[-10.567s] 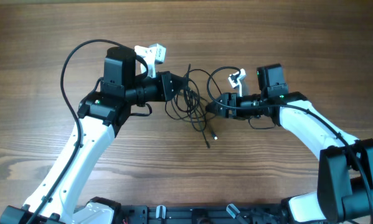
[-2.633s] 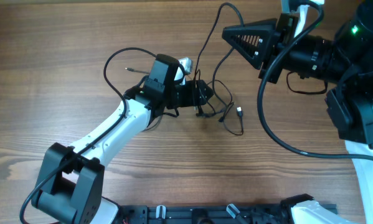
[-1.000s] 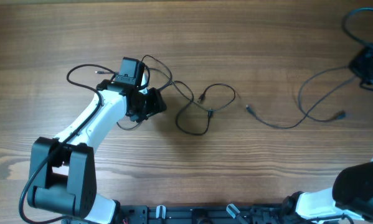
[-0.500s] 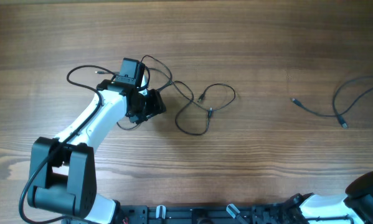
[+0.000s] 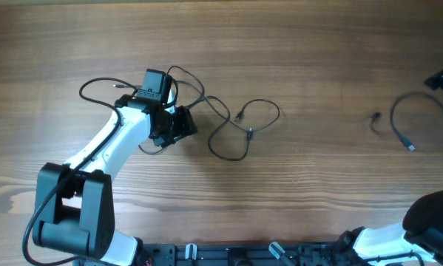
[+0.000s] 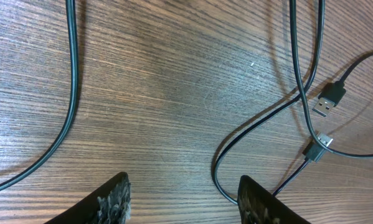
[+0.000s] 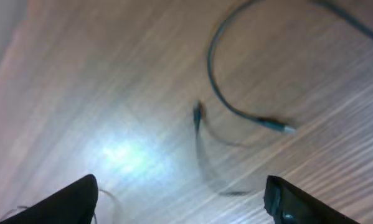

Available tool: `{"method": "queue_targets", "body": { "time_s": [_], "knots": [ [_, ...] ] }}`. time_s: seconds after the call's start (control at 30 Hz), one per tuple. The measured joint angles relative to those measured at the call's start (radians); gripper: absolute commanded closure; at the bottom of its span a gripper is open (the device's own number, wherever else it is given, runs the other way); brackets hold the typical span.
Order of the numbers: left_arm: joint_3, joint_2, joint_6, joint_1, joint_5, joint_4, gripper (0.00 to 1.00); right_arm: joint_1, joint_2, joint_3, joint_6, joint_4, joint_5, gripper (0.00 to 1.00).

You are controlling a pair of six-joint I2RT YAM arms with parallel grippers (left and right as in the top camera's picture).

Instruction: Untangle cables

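Wooden bench (image 5: 295, 203): bare brown boards carry everything. The wide stretch of open wood between the two cables looks like a deliberate separation.
Left arm (image 5: 106, 148): reaches in from the lower left and sets the left gripper (image 6: 183, 183) low over the wood, probably to stay close to the cable that needs more work.
Looped cable (image 6: 296, 62): lies just right of the left gripper and curls into an open loop whose strands cross near the plugs. I judge this to be the part not yet sorted.
Separated cable (image 7: 212, 59): well apart from the left gripper, by the bench's right edge, in a loose arc that touches no other cord, so it looks free.
Left gripper: jaws apart with bare wood between them and nothing held. Cords pass on either side of them.
Right gripper (image 7: 180, 183): far to the right of the left gripper, above the separated cable. Its jaws are apart and empty, and its view is blurred.
Plugs: two USB plugs lie close together, right of the left gripper, and look like the handiest places to pinch.
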Motion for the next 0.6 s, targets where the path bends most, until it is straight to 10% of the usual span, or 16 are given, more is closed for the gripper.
{"method": "queue_targets", "body": {
  "time_s": [0.6],
  "knots": [
    [0.0,0.0,0.0,0.0,-0.003,0.0,0.43,0.102,0.005,-0.343,0.043,0.108,0.139,0.09]
  ]
}}
